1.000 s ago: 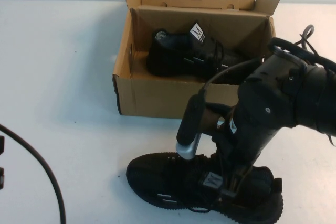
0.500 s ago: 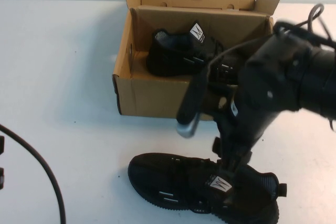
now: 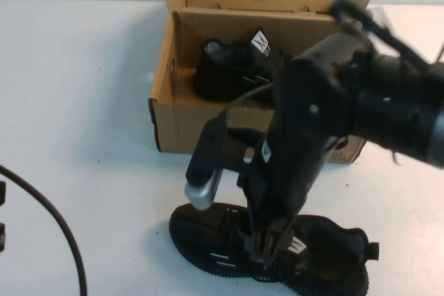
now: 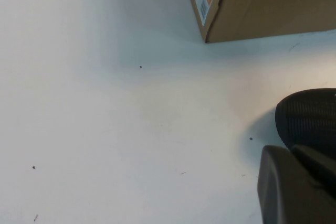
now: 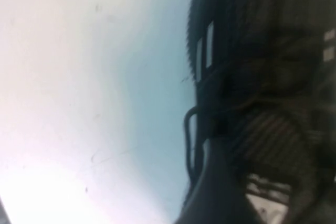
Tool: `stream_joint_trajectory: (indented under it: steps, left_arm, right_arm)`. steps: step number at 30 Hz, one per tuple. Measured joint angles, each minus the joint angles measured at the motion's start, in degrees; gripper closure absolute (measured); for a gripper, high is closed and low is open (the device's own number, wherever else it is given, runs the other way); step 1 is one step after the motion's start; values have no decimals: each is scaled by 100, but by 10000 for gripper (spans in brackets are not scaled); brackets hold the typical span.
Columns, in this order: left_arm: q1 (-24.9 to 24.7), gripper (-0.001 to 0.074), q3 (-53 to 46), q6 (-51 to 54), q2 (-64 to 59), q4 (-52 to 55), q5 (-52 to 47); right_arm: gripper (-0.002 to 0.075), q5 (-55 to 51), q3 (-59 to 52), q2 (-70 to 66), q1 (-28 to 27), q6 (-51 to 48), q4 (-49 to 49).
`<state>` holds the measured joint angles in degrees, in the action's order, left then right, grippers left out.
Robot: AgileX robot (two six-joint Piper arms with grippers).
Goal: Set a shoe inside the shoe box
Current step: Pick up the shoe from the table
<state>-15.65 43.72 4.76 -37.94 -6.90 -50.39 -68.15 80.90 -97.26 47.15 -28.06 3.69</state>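
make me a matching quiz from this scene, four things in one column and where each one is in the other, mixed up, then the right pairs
Things:
1. shoe on the table
2. second shoe
3. shoe box
4. right gripper

Places:
A. inside the shoe box
B. down over the laces of the shoe on the table, open
C. at the near edge of the table, in front of the box
D. toward the far side of the table, lid flap up

Pairs: 1-C, 2-A, 3-D, 4-B

The left gripper is out of view at the table's left edge.

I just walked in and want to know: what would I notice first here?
The big black right arm, its tool open, reaching down over a black sneaker on the white table near the front. Behind it, an open brown cardboard shoe box holds a matching sneaker. The left tool is out of sight.
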Motion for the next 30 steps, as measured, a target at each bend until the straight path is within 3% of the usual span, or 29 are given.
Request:
stream_joint_trajectory:
  steps: [11,14,16,19,30]
  left_arm:
    - [0,736,0,0,0,0,0]
    - [0,736,0,0,0,0,-18]
    - [0,736,0,0,0,0,-40]
    - [0,736,0,0,0,0,-40]
    - [0,736,12,0,0,-24,-40]
  right_arm:
    - [319,-102,0,-832,20,243,-226]
    - [414,-102,0,-999,20,418,-404]
    - [567,-102,0,-1030,23,455,-414]
    - [683,-106,0,-1030,33,470,-414]
    - [713,-167,264,-202,46,191,-584]
